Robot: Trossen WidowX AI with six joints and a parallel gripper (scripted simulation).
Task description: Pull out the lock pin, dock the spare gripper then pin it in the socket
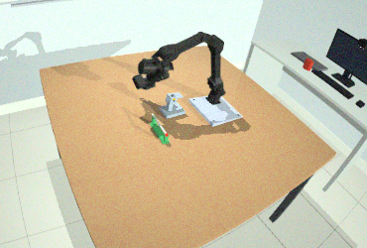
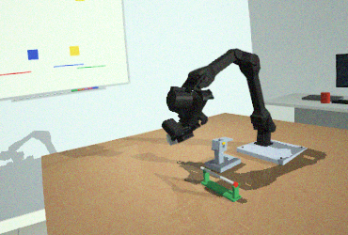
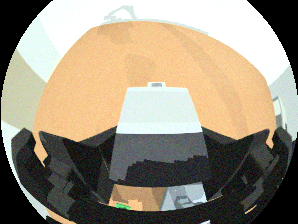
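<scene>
My gripper (image 1: 144, 78) (image 2: 179, 129) (image 3: 158, 150) is shut on the spare gripper (image 3: 159, 107), a block with a pale part and a dark part, held above the table. The grey mount (image 1: 172, 113) (image 2: 219, 155) stands below it, towards the arm base, with a yellow mark near its top. The socket looks empty, though its inside is too small to make out. The lock pin (image 1: 160, 125) (image 2: 219, 176), pale with a red head, lies across the green holder (image 1: 159, 132) (image 2: 217, 189). The fingers' contact surfaces are partly hidden.
The arm stands on a pale base plate (image 1: 227, 116) (image 2: 282, 154) beside the mount. The green holder is in front of the mount on the wooden table (image 1: 164, 186) (image 2: 118, 199) (image 3: 200, 65). A side desk with a red mug (image 1: 308, 63) (image 2: 325, 98) is at the right.
</scene>
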